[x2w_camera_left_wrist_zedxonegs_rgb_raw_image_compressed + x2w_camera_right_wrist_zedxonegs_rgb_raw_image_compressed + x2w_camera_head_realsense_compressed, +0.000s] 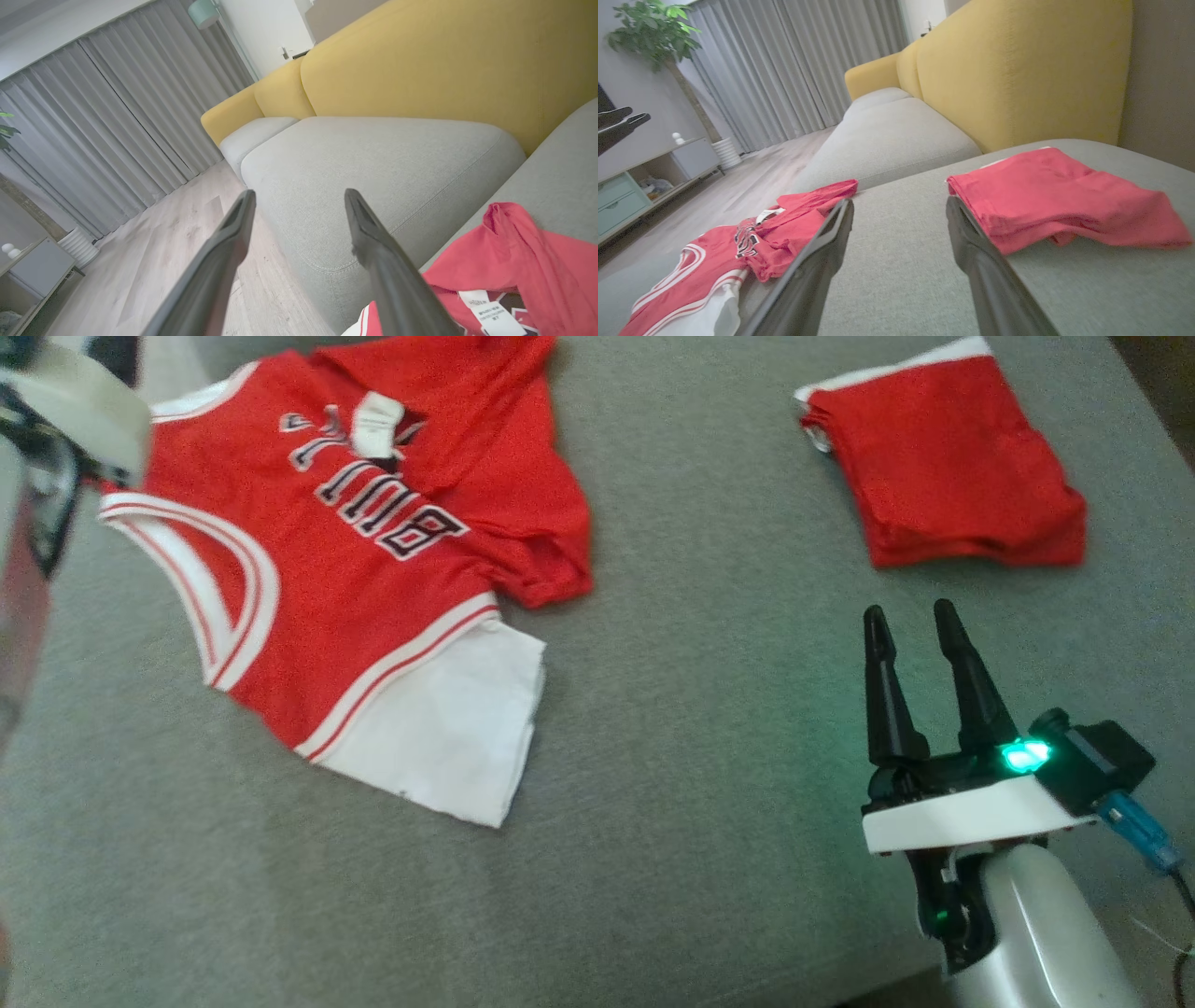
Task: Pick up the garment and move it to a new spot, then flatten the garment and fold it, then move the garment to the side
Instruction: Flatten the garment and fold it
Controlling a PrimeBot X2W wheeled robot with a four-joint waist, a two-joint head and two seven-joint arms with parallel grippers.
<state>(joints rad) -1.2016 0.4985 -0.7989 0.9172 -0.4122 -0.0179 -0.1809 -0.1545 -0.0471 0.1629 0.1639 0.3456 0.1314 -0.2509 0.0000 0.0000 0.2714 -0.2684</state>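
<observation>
My left gripper (299,193) is spread wide with nothing in it, up at the far left, right by the red jersey (327,569). The jersey's lying on the left side of the grey sofa seat (709,756), kinda rumpled, with a white part sticking out at its near end. My right gripper (908,611) is wide and empty too, near right, just short of a folded red garment (943,467).

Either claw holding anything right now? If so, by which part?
Nothing is held. The left claw and right claw are both open with nothing between the fingers; the jersey lies on the sofa.
</observation>
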